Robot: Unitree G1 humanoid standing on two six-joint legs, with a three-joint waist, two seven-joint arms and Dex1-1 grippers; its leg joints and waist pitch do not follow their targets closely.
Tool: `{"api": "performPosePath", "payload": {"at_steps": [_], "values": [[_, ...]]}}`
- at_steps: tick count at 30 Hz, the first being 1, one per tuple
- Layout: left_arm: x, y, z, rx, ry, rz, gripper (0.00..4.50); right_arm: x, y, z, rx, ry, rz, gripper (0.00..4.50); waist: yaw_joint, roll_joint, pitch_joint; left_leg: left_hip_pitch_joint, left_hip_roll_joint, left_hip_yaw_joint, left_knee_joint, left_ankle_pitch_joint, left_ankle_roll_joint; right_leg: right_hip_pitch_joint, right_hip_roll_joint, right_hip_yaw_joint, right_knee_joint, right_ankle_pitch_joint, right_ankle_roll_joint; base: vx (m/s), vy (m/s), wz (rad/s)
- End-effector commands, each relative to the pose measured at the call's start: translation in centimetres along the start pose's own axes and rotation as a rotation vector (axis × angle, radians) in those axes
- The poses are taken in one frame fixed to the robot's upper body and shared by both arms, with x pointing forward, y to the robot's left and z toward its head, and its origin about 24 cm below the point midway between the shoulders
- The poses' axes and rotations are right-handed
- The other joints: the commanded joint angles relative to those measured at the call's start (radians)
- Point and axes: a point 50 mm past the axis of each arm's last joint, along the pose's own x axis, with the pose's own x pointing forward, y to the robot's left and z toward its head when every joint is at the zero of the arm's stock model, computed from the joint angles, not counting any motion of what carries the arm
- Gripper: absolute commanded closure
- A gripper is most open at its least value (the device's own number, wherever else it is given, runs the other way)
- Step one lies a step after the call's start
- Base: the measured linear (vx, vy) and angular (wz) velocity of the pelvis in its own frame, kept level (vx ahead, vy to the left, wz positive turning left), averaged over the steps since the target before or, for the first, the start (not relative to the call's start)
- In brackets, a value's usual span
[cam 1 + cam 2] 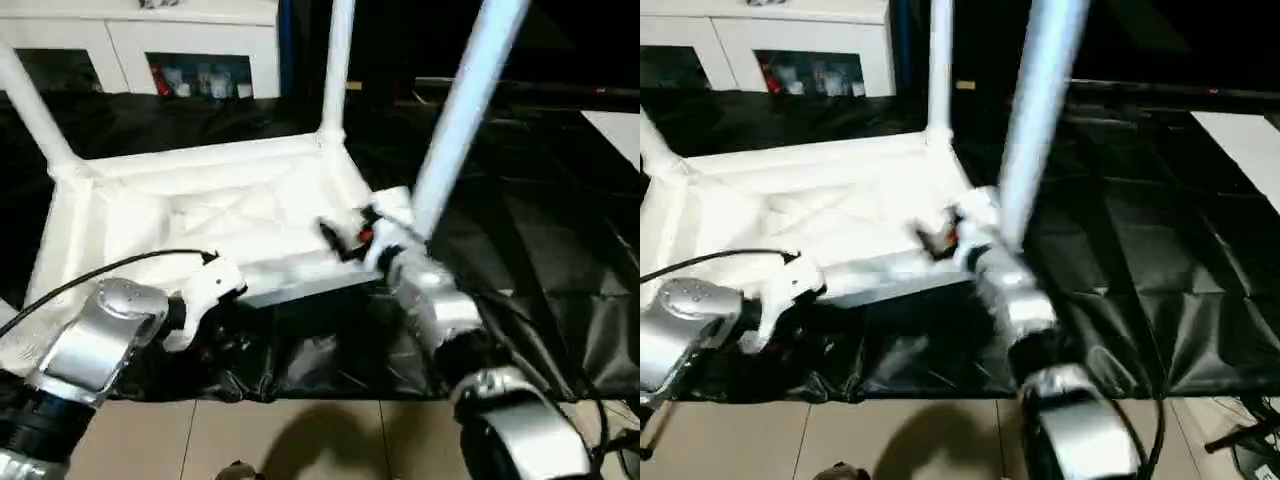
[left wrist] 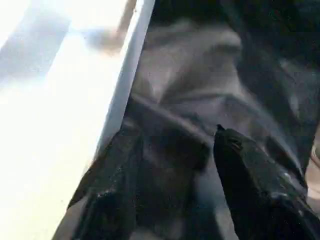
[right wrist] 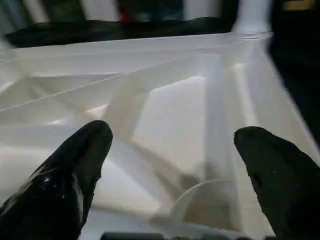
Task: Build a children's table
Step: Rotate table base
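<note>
Left eye view, near edge: left gripper (image 1: 190, 325) low over crinkled black sheeting (image 1: 560, 290) on the desk, jaws parted around nothing, just beside the tabletop's near rim. Right gripper (image 1: 345, 240) at the near right corner, jaws spread wide and empty over the ribbed underside. Farther off, white plastic tabletop (image 1: 200, 215) lying upside down, presumably to expose its sockets, tubular legs (image 1: 335, 65) standing up from its corners.

White glass-door cabinet (image 1: 150, 50) behind, black sheet (image 1: 540, 260), beige floor (image 1: 300, 440)
</note>
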Motion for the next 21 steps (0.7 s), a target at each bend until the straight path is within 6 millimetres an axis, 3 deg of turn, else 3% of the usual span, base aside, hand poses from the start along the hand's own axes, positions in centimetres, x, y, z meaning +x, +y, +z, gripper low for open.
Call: {"api": "performPosePath", "payload": {"at_steps": [1,3,5,6,9,10,11,12,13,14,15,16,18,19,20,21], "values": [[0.1,1.0,0.3,0.017,0.002,0.103,1.59,-0.6,-2.5,0.3,0.013,-0.017,-0.123,0.0,-0.007,0.018,-0.072,0.016,0.006,0.006,-0.057,-0.117,-0.026,0.049,-0.03,0.039,-0.043,0.056,-0.211,0.0,0.0,0.0],[0.7,1.4,0.6,0.018,-0.024,0.154,1.52,-0.8,-3.7,0.5,-0.003,-0.025,-0.173,0.0,-0.002,0.022,-0.073,0.018,0.007,0.008,-0.055,-0.136,-0.021,0.047,-0.032,0.038,-0.044,0.046,-0.216,0.0,0.0,0.0],[1.0,1.6,0.8,0.018,-0.033,0.181,1.25,-0.9,-4.2,0.6,-0.011,-0.027,-0.192,0.0,0.001,0.018,-0.072,0.02,0.008,0.008,-0.056,-0.172,-0.026,0.048,-0.032,0.037,-0.049,0.006,-0.213,0.0,0.0,0.0],[1.6,2.1,1.3,0.028,-0.056,0.24,1.18,-1.4,-5.6,1.0,-0.041,-0.03,-0.237,0.0,0.003,0.02,-0.07,0.016,0.008,0.005,-0.058,-0.186,-0.026,0.05,-0.034,0.037,-0.05,-0.021,-0.206,0.0,0.0,0.0],[2.4,2.8,2.1,0.026,-0.094,0.322,1.02,-2.1,-7.7,1.9,-0.099,-0.032,-0.298,0.0,0.01,0.017,-0.071,0.021,0.009,0.008,-0.055,-0.216,-0.029,0.045,-0.033,0.038,-0.055,-0.057,-0.204,0.0,0.0,0.0],[2.6,2.9,2.4,0.026,-0.109,0.346,0.89,-2.3,-8.3,2.2,-0.115,-0.033,-0.311,0.0,0.013,0.03,-0.072,0.019,0.008,0.005,-0.053,-0.215,-0.032,0.046,-0.032,0.036,-0.053,-0.047,-0.202,0.0,0.0,0.0],[3.0,3.0,2.8,0.018,-0.131,0.367,0.8,-2.5,-9.0,2.7,-0.133,-0.036,-0.316,0.0,0.017,0.021,-0.074,0.019,0.008,0.006,-0.05,-0.207,-0.03,0.048,-0.029,0.035,-0.052,-0.025,-0.202,0.0,0.0,0.0],[3.3,3.1,3.3,0.006,-0.16,0.394,0.75,-2.8,-9.6,3.3,-0.156,-0.04,-0.312,0.0,0.023,0.032,-0.077,0.022,0.009,0.006,-0.048,-0.206,-0.03,0.046,-0.031,0.035,-0.049,-0.01,-0.206,0.0,0.0,0.0],[3.4,3.1,3.5,0.0,-0.173,0.406,0.72,-2.9,-9.9,3.5,-0.167,-0.042,-0.31,0.0,0.02,0.03,-0.077,0.014,0.007,0.006,-0.044,-0.19,-0.024,0.051,-0.03,0.034,-0.048,0.031,-0.214,0.0,0.0,0.0],[3.4,3.1,3.5,-0.009,-0.197,0.436,0.72,-2.9,-9.9,4.0,-0.184,-0.042,-0.256,0.0,0.021,0.026,-0.08,0.009,0.006,0.004,-0.043,-0.17,-0.02,0.056,-0.029,0.033,-0.044,0.053,-0.216,0.0,0.0,0.0],[3.3,3.2,3.4,-0.024,-0.207,0.464,0.51,-2.9,-9.8,4.2,-0.196,-0.046,-0.208,0.0,0.018,0.038,-0.083,0.003,0.005,0.002,-0.038,-0.152,-0.005,0.059,-0.028,0.03,-0.041,0.102,-0.221,0.0,0.0,0.0],[3.0,3.3,3.0,-0.037,-0.204,0.513,0.4,-2.7,-9.3,4.5,-0.202,-0.061,-0.141,0.0,0.015,0.031,-0.084,-0.003,0.003,0.001,-0.034,-0.136,0.016,0.064,-0.027,0.028,-0.037,0.132,-0.23,0.0,0.0,0.0],[2.7,3.6,2.4,-0.061,-0.206,0.595,0.3,-2.6,-8.6,4.9,-0.201,-0.093,-0.034,0.0,0.005,0.032,-0.082,-0.007,0.003,-0.001,-0.035,-0.138,0.043,0.066,-0.033,0.024,-0.04,0.119,-0.238,0.0,0.0,0.0],[2.4,3.6,1.7,-0.097,-0.233,0.623,0.3,-2.6,-7.9,5.0,-0.23,-0.127,0.02,0.0,-0.002,0.038,-0.083,-0.008,0.004,-0.003,-0.034,-0.143,0.054,0.066,-0.034,0.023,-0.04,0.1,-0.25,0.0,0.0,0.0],[2.4,3.6,1.7,-0.097,-0.233,0.623,0.25,-2.6,-7.9,5.0,-0.23,-0.127,0.02,0.0,-0.005,0.036,-0.083,-0.008,0.006,-0.002,-0.034,-0.149,0.06,0.065,-0.036,0.022,-0.043,0.092,-0.256,0.0,0.0,0.0],[1.7,3.5,0.2,-0.179,-0.273,0.686,0.11,-2.7,-6.9,4.9,-0.283,-0.177,0.084,0.0,-0.011,0.035,-0.082,-0.007,0.006,-0.002,-0.034,-0.153,0.067,0.063,-0.034,0.021,-0.044,0.07,-0.265,0.0,0.0,0.0]]}}
